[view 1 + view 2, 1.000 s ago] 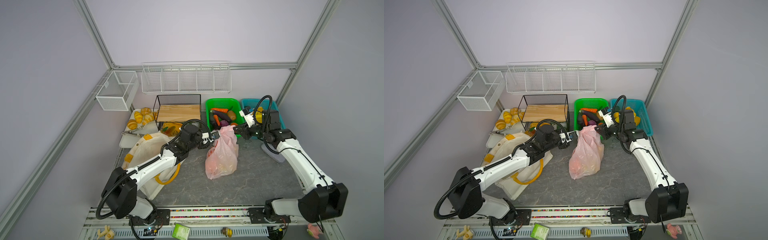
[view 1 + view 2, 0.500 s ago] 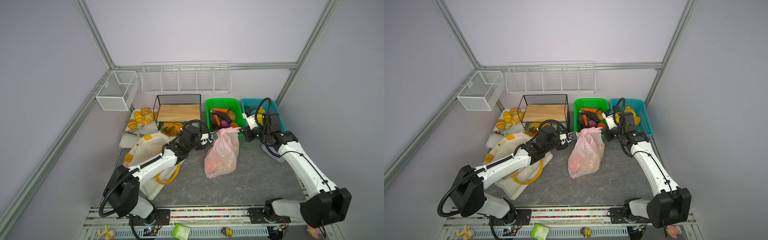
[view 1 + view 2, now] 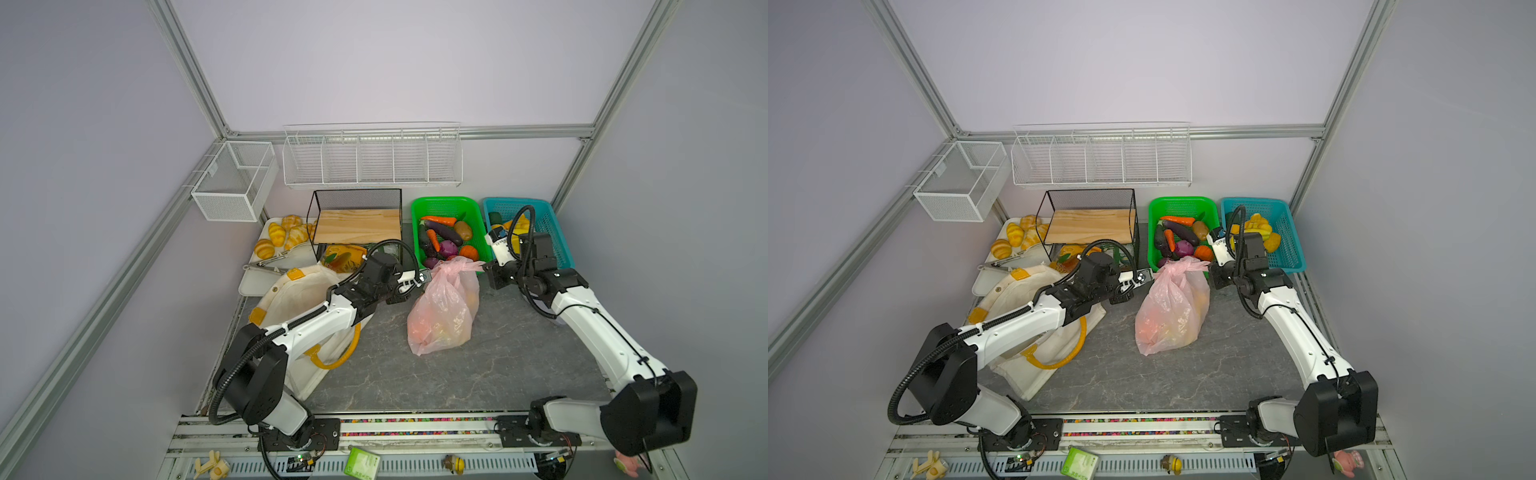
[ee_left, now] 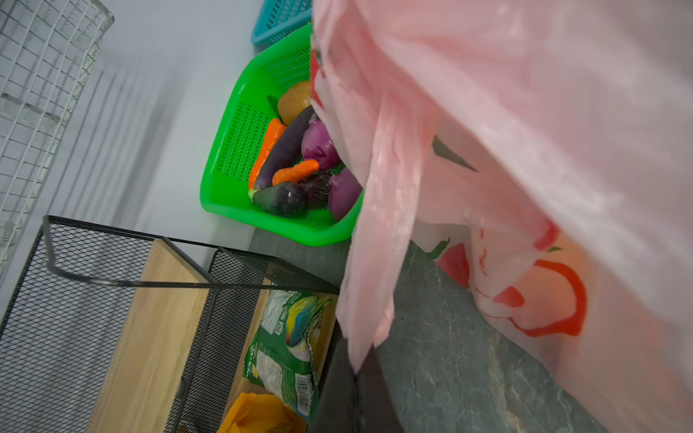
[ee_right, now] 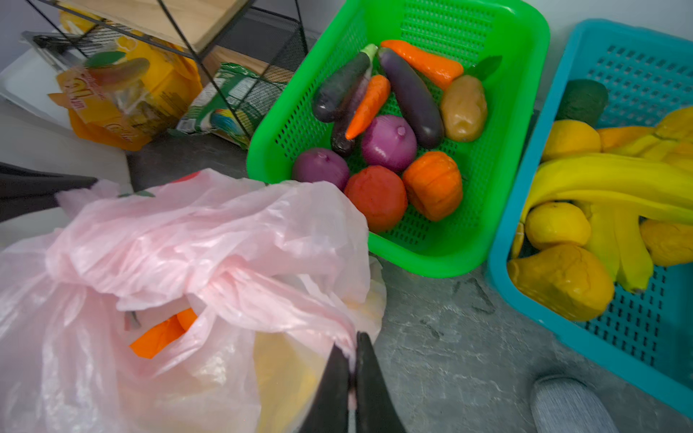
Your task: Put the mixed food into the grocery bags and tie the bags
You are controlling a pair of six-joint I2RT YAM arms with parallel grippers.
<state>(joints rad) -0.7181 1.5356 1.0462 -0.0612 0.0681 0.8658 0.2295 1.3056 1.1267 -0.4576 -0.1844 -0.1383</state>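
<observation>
- Pink translucent plastic bag [image 3: 444,309] is standing filled near the middle of the grey table [image 3: 519,365], just in front of the green basket [image 3: 444,200]. Orange food [image 5: 159,335] is showing through its film, so loading of this bag looks finished.
- Left gripper [image 4: 358,375] is pinching one handle strip [image 4: 378,225] between closed jaws, drawing it out towards the black wire rack [image 4: 123,281].
- Right gripper [image 5: 351,354] is clamping the opposite handle, its jaws almost together on the thin film, on the side nearest the blue basket [image 5: 525,195].
- Both arms are holding the handles apart at the bag's mouth, probably to pull the crossed strips into a tight knot.
- Cream canvas tote [image 3: 299,293] is lying slumped under the left arm, and its contents are hidden.
- Film this thin is likely to be slipping easily, so a firm pinch matters.
</observation>
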